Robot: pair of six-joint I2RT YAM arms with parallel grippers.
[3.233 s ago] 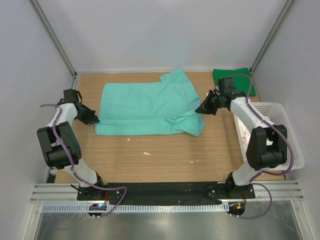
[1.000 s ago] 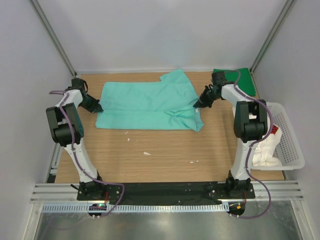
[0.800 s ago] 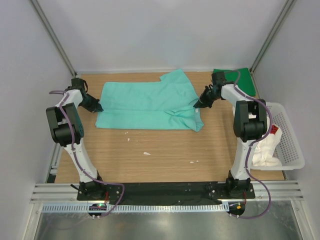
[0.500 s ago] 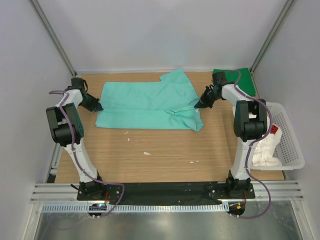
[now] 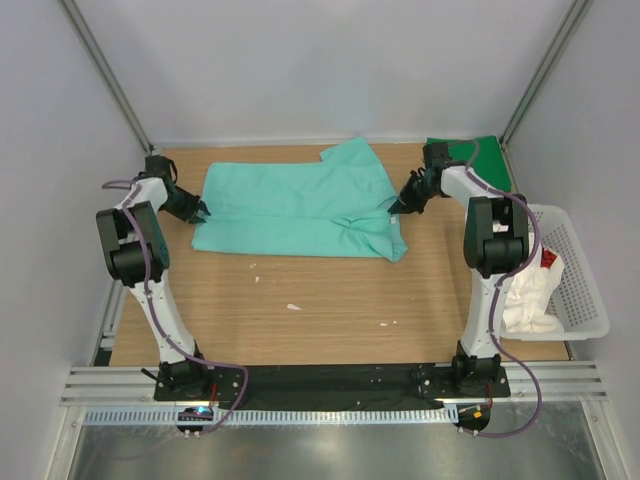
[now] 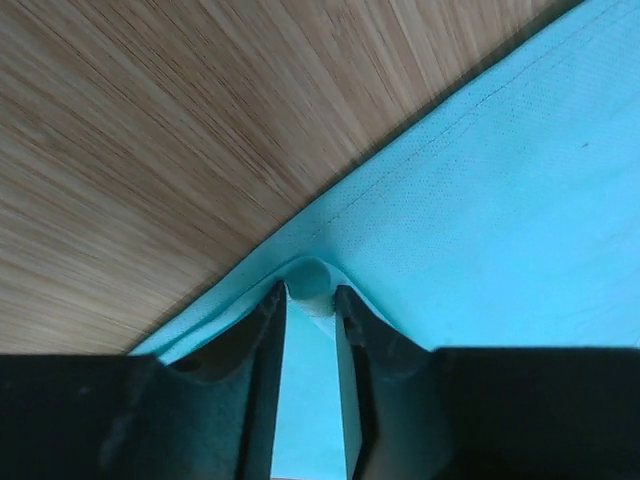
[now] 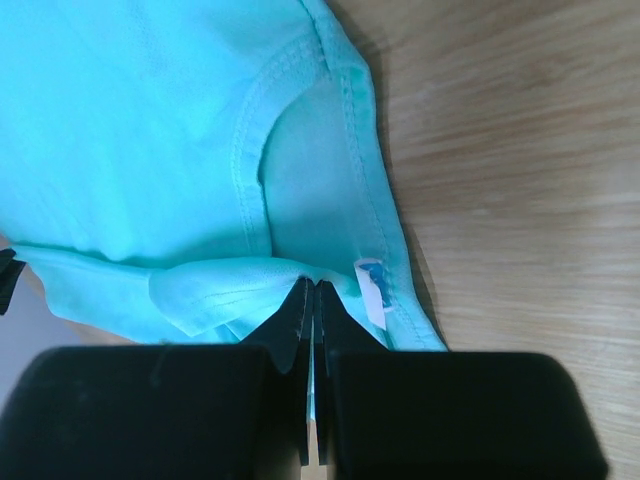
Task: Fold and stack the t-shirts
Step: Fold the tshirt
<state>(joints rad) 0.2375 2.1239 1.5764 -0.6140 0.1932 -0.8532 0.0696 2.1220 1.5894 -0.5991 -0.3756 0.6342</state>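
Mint-teal t-shirt (image 5: 300,210) lies spread crosswise on the table (image 5: 330,300), stretched between my two sets of jaws, its near long side already doubled over.

Left gripper (image 5: 200,212): opening at the hem edge. The wrist view shows a small hump of cloth over the fingertips (image 6: 272,310) and bare wood just beyond them.

Right gripper (image 5: 397,208): jaws pressed almost together on a fold at the collar end, with the neck label (image 7: 372,283) just beside the tips.

Step, as I judge it: the lengthwise fold, both ends carried over. Next I should lower the fold, let go fully at both ends without dragging the cloth, then take fresh grips for the crosswise fold.

Dark green t-shirt (image 5: 480,160) sits folded just behind my right jaws. It looks like the base of the stack. White t-shirt (image 5: 530,300) is crumpled in the lattice basket (image 5: 590,290), well off to the outside of my right arm.

Against three seconds ago, both sets of jaws have travelled toward the far side, taking the shirt's near edge with them. Over the last second, hardly any shift on the left, but the right is moving.
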